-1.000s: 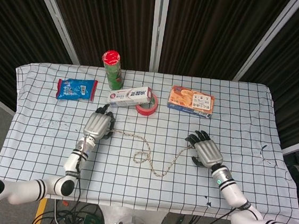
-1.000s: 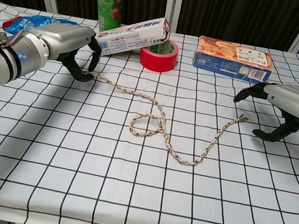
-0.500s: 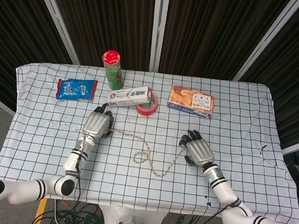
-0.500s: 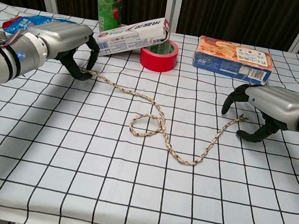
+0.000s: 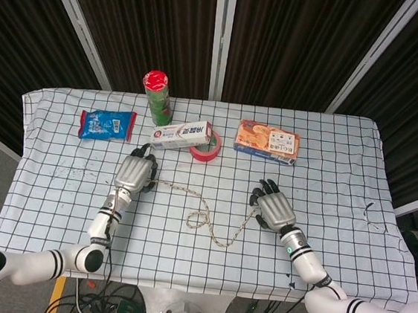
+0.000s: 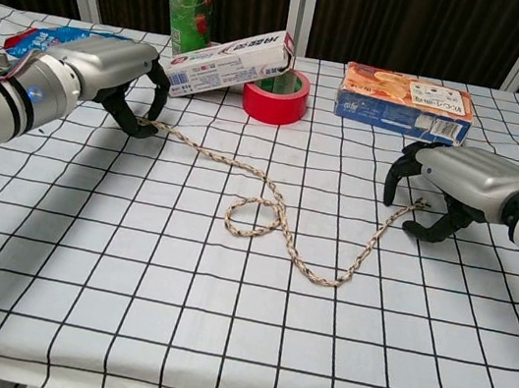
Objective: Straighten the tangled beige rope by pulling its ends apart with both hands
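Moved: the right hand [image 6: 460, 188] has slid in toward the rope's end since a second ago; it was sitting well off to the side before. The left hand [image 6: 100, 73] has barely budged, and the rope looks the same.
Right hand: arched over the rope end, fingers [image 6: 404, 178] curled down around it but with gaps between them. Can't tell if it's actually got the end pinched or is just hovering over it.
Left hand: fingers hooked down on the other end of the rope, looks like it's holding it between thumb and fingers.
Rope: the beige rope [image 6: 270, 218] runs from under the left hand out toward the middle, makes a small loop about halfway between the two hands, dips toward the near edge, then climbs back up to the right hand.
Behind the left hand: toothpaste box [image 6: 232, 60], red tape roll [image 6: 278, 98], green can [image 5: 157, 97], blue packet [image 5: 107, 124].
Behind the right hand: orange box [image 6: 406, 102].
Table: checked cloth [image 6: 233, 349].
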`<state>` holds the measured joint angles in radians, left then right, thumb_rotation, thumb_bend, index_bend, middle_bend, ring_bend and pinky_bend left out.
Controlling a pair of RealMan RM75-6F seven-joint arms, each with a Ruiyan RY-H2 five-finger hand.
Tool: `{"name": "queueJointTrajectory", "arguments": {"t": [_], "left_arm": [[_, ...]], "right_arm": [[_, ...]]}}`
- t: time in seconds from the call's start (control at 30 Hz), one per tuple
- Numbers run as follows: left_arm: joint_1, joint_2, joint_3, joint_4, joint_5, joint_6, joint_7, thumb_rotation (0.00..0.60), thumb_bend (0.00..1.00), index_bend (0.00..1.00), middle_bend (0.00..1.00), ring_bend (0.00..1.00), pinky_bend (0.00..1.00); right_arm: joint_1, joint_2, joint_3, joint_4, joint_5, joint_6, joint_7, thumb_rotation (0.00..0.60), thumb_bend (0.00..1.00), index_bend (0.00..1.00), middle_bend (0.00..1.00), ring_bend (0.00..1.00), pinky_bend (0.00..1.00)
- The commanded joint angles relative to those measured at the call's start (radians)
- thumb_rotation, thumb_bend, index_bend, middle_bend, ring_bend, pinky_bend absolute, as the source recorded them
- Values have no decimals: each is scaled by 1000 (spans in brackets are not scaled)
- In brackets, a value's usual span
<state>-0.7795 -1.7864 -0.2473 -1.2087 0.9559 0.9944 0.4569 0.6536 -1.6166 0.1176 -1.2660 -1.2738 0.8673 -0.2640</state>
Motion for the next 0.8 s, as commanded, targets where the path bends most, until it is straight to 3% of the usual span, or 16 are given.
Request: {"name": "queueJointTrajectory", "arguments": {"t": [0.03,0.8], "left_arm": [[0,1,0,0,1,0,-1,600,283,619,309,42,175],[7,3,4,11,10,-5,-21,600,283,619,309,42,175]], "right_arm": [[2,-4,-2,3,1,0,-2,600,326,426,236,0,0],[0,-38,-11,36,4,31,-9,600,343,539,263,0,0]]}}
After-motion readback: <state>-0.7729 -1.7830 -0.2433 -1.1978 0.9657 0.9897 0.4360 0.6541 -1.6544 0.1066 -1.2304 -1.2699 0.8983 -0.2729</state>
